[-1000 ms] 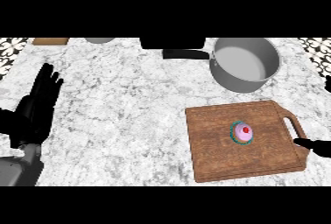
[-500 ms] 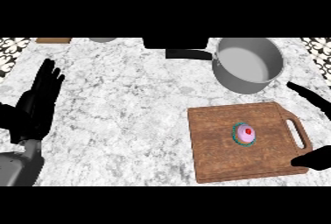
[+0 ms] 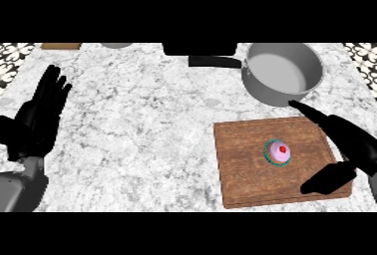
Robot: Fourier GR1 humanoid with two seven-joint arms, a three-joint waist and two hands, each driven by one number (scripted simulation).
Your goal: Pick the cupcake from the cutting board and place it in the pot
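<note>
**Right hand spread over the board, cupcake not yet held**

The cupcake [image 3: 279, 151] sits upright on the cutting board [image 3: 243, 172], near the board's middle, pink on top with a red dot and a teal wrapper. The board lies at the table's [image 3: 147, 124] near right corner. The pot [image 3: 283, 72] stands just beyond the board's far edge, toward the table's far right corner, its dark handle pointing left.

The right hand [image 3: 346, 142] hangs over the board's right side. Its fingers [image 3: 313, 113] are straight and spread wide from the thumb [image 3: 327, 178], the cupcake just left of the gap between them, untouched.

The left hand [image 3: 37, 122] rests open near the table's left edge, fingers up, holding nothing.
</note>
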